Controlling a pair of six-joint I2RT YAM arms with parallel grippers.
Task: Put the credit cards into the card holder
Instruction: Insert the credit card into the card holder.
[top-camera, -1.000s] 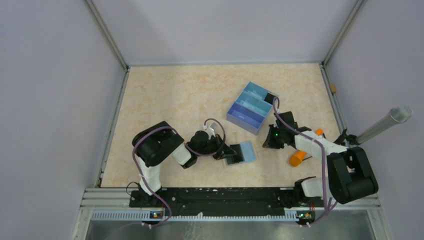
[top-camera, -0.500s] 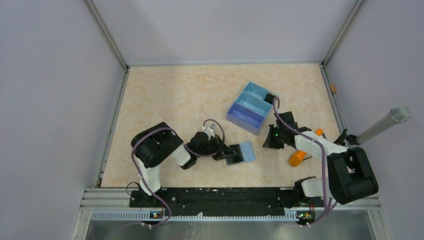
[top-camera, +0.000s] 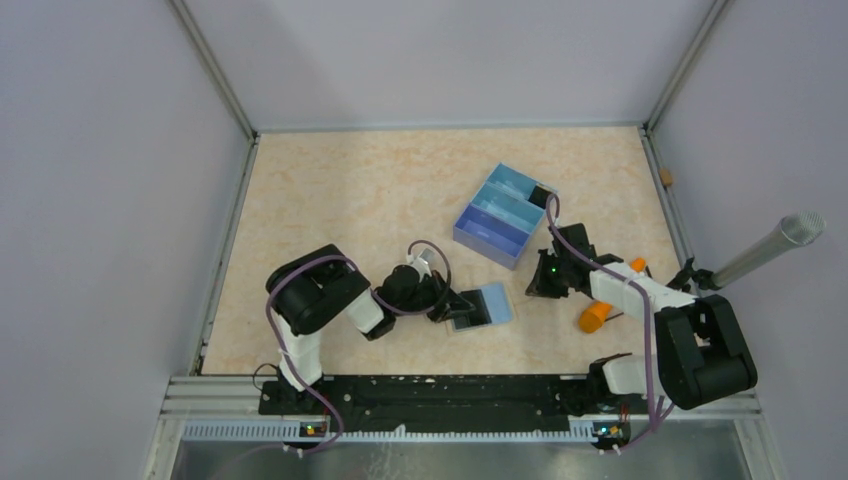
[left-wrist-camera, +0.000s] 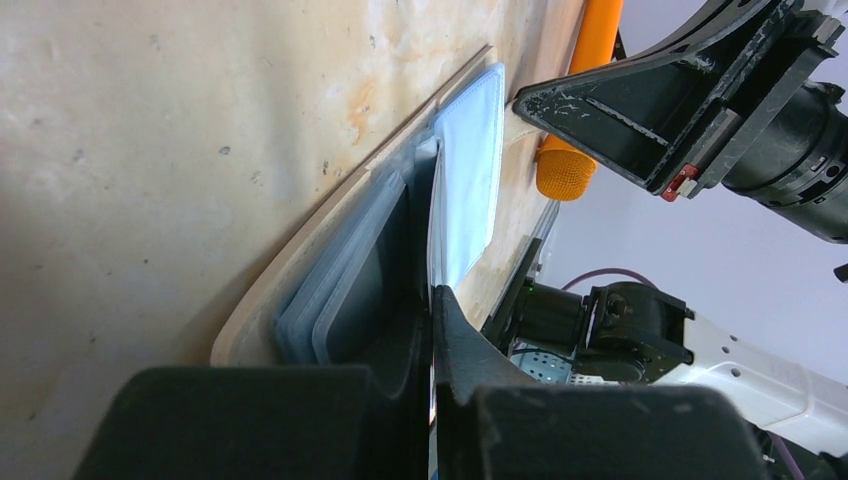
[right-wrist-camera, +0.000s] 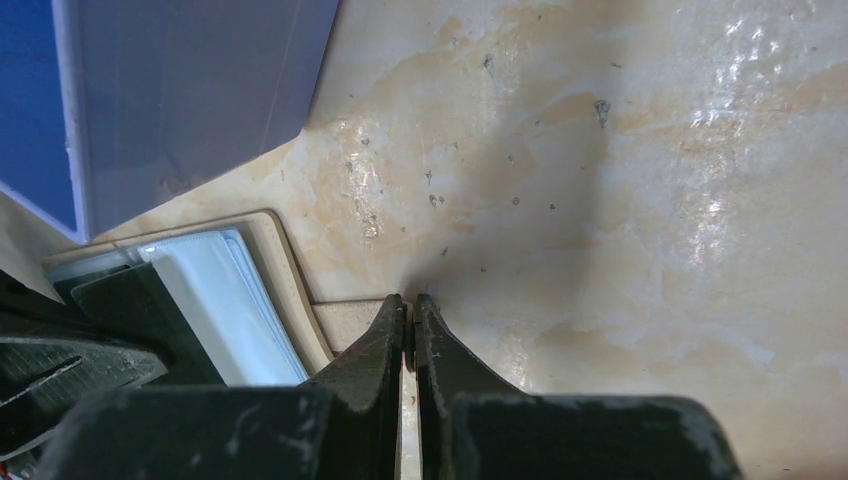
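In the left wrist view my left gripper (left-wrist-camera: 432, 295) is shut on the edge of a black credit card (left-wrist-camera: 465, 190). The card stands partly inside the beige card holder (left-wrist-camera: 330, 225), where other credit cards (left-wrist-camera: 340, 290) lie stacked. From above, the left gripper (top-camera: 462, 305) sits at the card's (top-camera: 492, 303) left end. My right gripper (right-wrist-camera: 408, 300) is shut on a thin beige flap of the card holder (right-wrist-camera: 290, 280), with a card (right-wrist-camera: 215, 300) showing to its left. The right gripper (top-camera: 533, 287) is just right of the card in the top view.
A blue three-compartment tray (top-camera: 500, 215) lies behind the two grippers, and its corner (right-wrist-camera: 200, 90) fills the right wrist view's upper left. An orange cylinder (top-camera: 595, 316) rests beside the right arm. A grey tube (top-camera: 770, 248) leans at the far right wall.
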